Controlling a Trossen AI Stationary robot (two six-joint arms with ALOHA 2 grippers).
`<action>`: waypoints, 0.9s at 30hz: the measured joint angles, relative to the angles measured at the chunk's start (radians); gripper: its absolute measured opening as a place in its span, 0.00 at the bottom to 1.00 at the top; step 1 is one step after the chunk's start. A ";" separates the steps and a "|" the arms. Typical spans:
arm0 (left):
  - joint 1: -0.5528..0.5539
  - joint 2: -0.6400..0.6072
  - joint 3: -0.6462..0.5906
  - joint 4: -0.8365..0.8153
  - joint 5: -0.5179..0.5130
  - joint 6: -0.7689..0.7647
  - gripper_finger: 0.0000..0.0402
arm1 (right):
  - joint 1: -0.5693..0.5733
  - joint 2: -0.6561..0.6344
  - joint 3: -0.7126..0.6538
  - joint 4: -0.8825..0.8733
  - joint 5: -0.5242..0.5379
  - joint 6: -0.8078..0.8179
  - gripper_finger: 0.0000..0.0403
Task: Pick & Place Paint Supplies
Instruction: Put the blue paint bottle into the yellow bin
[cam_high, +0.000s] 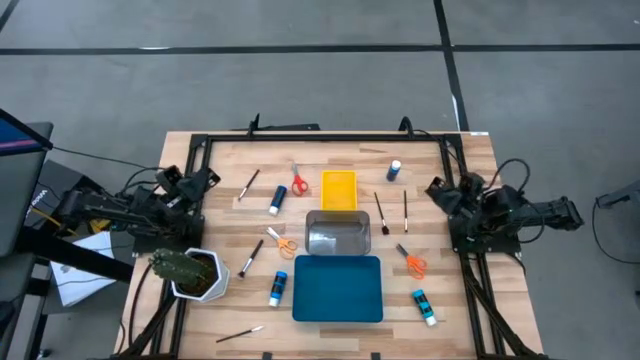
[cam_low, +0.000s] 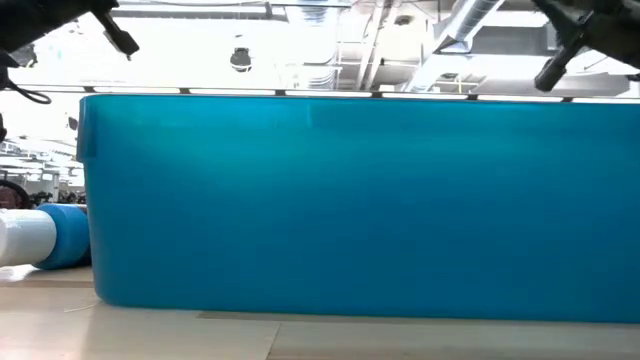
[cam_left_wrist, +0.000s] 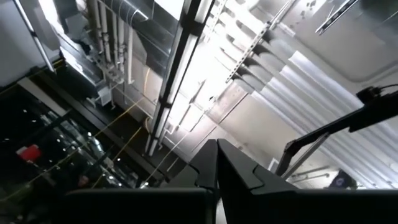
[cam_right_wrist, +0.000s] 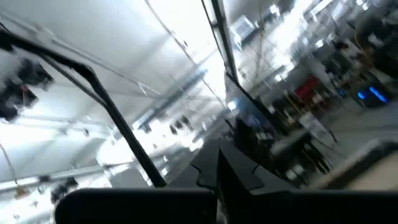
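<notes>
Two matte black jointed arms, chunky and angular, with loose black cables looping off their housings. The left pincer shows two flat, dark, sharp-edged fingers; the right pincer has the same blocky black pair.

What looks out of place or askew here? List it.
Nothing is spilled or damaged. The paint supplies lie scattered on the table at mixed angles around the trays; one blue bottle lies on its side beside the blue tray.

Paint supplies scattered around three trays on table.
</notes>
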 joint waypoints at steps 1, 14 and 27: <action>0.000 0.018 0.000 0.015 -0.005 0.001 0.00 | 0.000 0.000 0.000 0.016 0.000 -0.001 0.00; 0.000 0.224 0.097 0.091 -0.056 0.022 0.00 | -0.002 0.000 0.013 0.061 0.067 0.007 0.00; 0.000 0.233 0.224 0.057 -0.070 0.280 0.07 | -0.006 0.103 0.350 -0.195 0.109 -0.173 0.18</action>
